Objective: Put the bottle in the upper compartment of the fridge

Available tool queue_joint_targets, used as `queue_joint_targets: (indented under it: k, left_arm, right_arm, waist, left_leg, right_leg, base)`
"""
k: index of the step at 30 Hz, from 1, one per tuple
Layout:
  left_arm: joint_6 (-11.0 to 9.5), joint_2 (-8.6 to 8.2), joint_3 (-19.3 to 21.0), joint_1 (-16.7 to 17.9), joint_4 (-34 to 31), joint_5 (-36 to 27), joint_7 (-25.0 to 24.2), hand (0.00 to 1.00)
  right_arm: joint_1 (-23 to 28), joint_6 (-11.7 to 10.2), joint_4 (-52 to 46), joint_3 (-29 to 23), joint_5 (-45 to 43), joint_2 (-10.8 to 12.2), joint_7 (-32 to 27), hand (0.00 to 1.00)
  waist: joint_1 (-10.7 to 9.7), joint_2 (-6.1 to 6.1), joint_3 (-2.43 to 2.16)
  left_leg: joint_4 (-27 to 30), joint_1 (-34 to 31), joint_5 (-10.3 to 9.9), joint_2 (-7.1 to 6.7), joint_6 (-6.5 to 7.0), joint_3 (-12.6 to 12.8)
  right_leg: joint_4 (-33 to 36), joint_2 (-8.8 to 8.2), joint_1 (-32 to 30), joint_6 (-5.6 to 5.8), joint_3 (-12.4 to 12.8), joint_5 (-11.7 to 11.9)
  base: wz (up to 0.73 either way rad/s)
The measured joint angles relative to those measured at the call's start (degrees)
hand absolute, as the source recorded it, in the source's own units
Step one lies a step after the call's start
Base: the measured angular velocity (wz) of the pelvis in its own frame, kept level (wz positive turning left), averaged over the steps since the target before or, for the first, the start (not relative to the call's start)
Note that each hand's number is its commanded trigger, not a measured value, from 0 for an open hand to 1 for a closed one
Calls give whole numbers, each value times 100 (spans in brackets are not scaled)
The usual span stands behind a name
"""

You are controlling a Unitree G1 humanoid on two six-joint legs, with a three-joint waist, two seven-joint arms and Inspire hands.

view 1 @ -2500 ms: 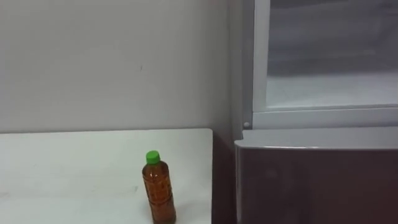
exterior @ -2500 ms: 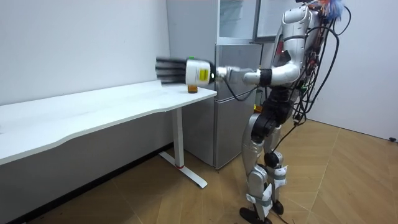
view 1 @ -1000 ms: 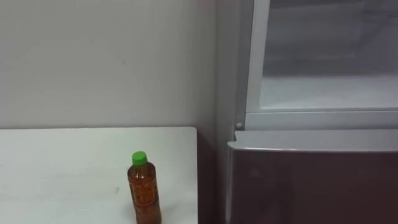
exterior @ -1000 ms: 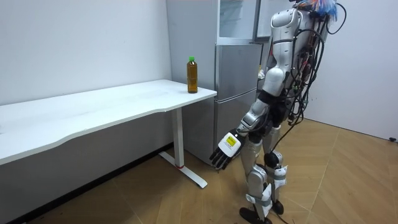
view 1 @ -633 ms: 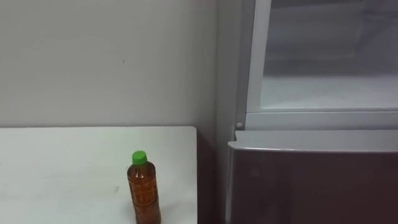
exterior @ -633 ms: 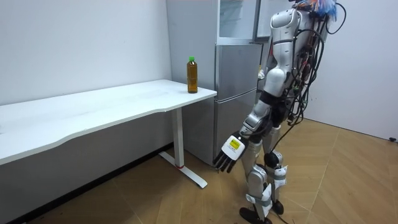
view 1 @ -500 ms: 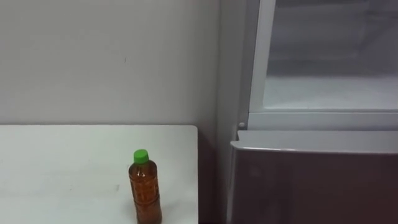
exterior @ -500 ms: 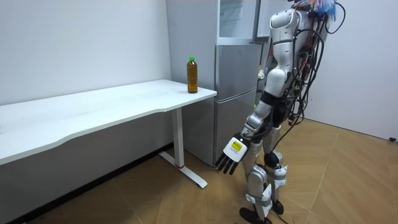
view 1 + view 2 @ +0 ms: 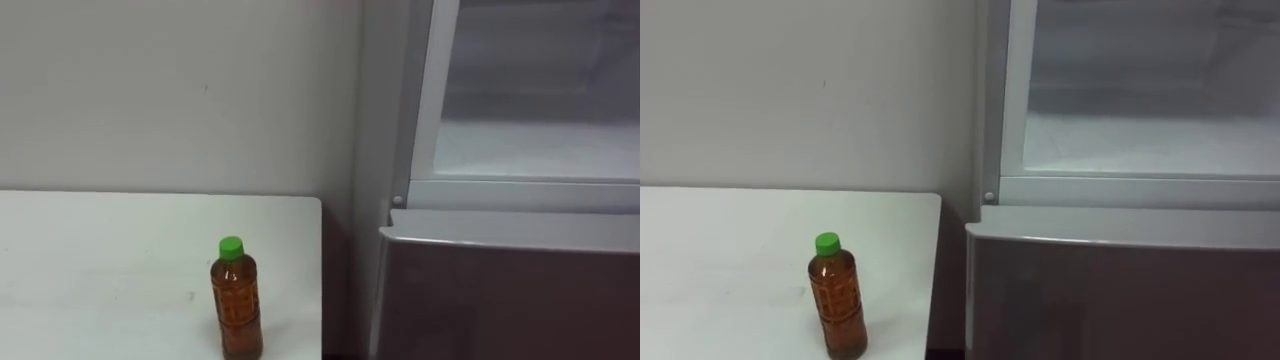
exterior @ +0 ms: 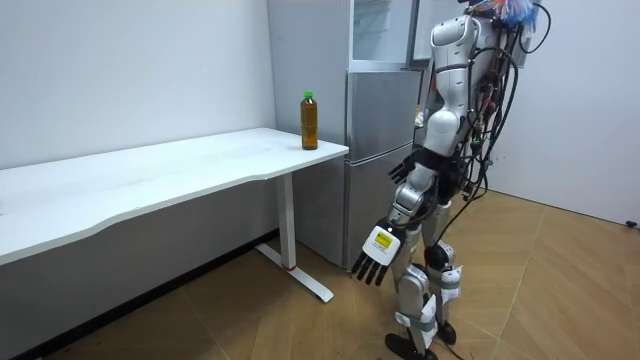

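Note:
A brown bottle with a green cap stands upright near the right end of the white table, close to its front edge. It also shows in the room view as the bottle. To its right is the fridge, whose upper compartment stands open with a white, bare inside. In the room view I stand facing the fridge. My left hand hangs open beside my thigh, far from the bottle and holding nothing. My right hand shows partly at waist height in front of my body.
The fridge's grey lower door is closed, its top edge jutting out below the open compartment. A narrow gap separates the table end from the fridge. A plain wall runs behind the table. Wooden floor lies around me.
2.5 s ago my left arm stretched out to the bottle on the table; it has since dropped to my side and swung in towards my legs. The bottle has stayed put.

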Motion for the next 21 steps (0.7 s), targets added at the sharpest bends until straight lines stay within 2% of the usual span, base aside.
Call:
queue_joint_targets:
  k: [4,10,13,14,18,21]
  left_arm:
    - [56,69,-4,-143,-5,-1,-88,0]
    - [57,176,-24,-249,8,-3,-400,0]
    - [55,216,-26,-234,30,-4,-404,0]
    - [57,248,-26,-214,90,0,-397,0]
    - [85,332,-22,-194,84,134,-395,0]
    - [176,335,-96,-199,109,297,-391,0]
  right_arm:
    - [8,108,-616,64,-62,-19,81,0]
    - [-1,117,-1603,111,-120,-107,525,0]
    - [-24,146,-1937,220,-105,-292,742,0]
    - [-22,155,-2111,269,-106,-399,829,0]
    - [-37,239,-2847,281,-114,-754,1229,0]
    - [-70,282,-3200,268,-125,-779,1540,0]
  waist:
    - [2,-17,13]
    - [-1,31,-18]
    - [48,23,-19]
    - [74,8,-6]
    - [164,-111,25]
    - [253,-166,24]
  left_leg:
    - [72,-54,-26,8,28,-4]
    - [174,-173,-77,-1,62,-114]
    - [166,-197,-77,-6,68,-123]
    - [162,-188,-76,-6,68,-123]
    - [167,-207,-76,-1,68,-117]
    - [177,-208,-77,-2,70,-139]
  right_leg:
    - [20,2,-21,1,-11,-1]
    - [29,-10,-92,25,-103,20]
    - [38,-12,-73,36,-106,42]
    - [53,-13,-70,35,-106,44]
    - [97,-14,-95,35,-86,43]
    - [104,-8,-99,30,-13,47]
  base:
    - [6]
    - [8]
    - [0]
    - [0]
    - [3]
    - [0]
